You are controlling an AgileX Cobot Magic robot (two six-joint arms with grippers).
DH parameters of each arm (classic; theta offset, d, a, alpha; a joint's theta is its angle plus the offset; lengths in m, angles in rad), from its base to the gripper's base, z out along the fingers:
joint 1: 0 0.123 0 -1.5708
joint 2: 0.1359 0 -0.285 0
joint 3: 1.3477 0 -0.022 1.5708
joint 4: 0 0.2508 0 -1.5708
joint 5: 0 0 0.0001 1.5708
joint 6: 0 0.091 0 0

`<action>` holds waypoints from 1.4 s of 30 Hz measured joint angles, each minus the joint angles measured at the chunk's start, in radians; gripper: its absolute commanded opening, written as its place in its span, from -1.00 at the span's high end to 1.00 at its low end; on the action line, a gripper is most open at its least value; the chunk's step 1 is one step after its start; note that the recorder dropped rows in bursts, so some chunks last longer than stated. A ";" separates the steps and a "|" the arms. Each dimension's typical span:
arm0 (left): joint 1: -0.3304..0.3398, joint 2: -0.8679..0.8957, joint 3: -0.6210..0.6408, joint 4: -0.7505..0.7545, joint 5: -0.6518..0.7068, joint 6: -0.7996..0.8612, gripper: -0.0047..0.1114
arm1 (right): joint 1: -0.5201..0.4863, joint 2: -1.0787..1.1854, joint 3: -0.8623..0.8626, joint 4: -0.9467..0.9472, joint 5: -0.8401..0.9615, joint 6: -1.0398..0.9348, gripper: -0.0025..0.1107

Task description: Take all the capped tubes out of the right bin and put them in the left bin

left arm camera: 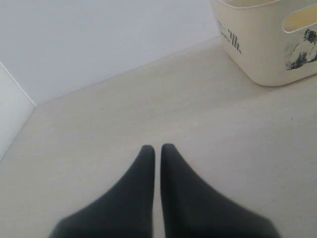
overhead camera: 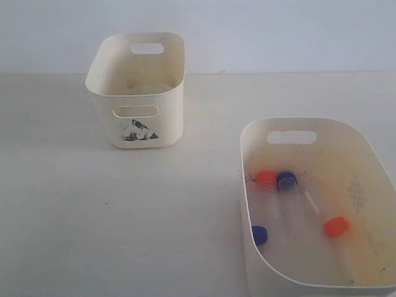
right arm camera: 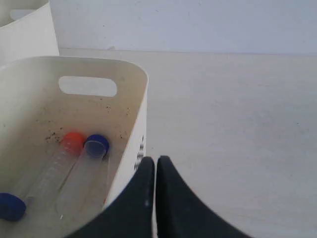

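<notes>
Four clear capped tubes lie in the wide shallow right bin [overhead camera: 371, 154]. One orange-capped tube [overhead camera: 266, 179] and one blue-capped tube [overhead camera: 286, 180] lie side by side near its far wall. Another blue-capped tube [overhead camera: 259, 234] rests against the left wall, and a second orange-capped tube [overhead camera: 336, 226] lies by the right wall. The smaller left bin [overhead camera: 167, 124] stands at the back left; its inside looks bare. Neither gripper shows in the exterior view. My left gripper [left arm camera: 155, 148] is shut over bare table, short of the left bin [left arm camera: 262, 54]. My right gripper [right arm camera: 156, 160] is shut just outside the right bin's wall [right arm camera: 136, 129].
A pale wall runs behind the table. The table top [overhead camera: 93, 216] between the two bins is a plain cream surface. The right wrist view catches a corner of the left bin [right arm camera: 29, 29] beyond the right bin.
</notes>
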 measured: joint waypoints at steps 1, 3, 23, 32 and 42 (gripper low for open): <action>0.000 0.000 0.000 0.000 0.000 0.000 0.84 | 0.000 0.000 0.000 0.000 0.000 0.000 0.93; 0.000 0.000 0.000 0.000 0.000 0.000 0.84 | 0.000 0.000 0.000 0.000 0.000 0.000 0.93; 0.000 0.000 0.000 0.000 0.000 0.000 0.84 | 0.000 0.000 0.000 0.000 0.000 0.000 0.93; 0.000 0.000 0.000 0.000 0.000 0.000 0.84 | 0.000 0.000 0.000 0.000 0.000 0.000 0.93; 0.000 0.000 0.000 0.000 0.000 0.000 0.84 | 0.000 0.000 0.000 0.000 -0.015 0.000 0.93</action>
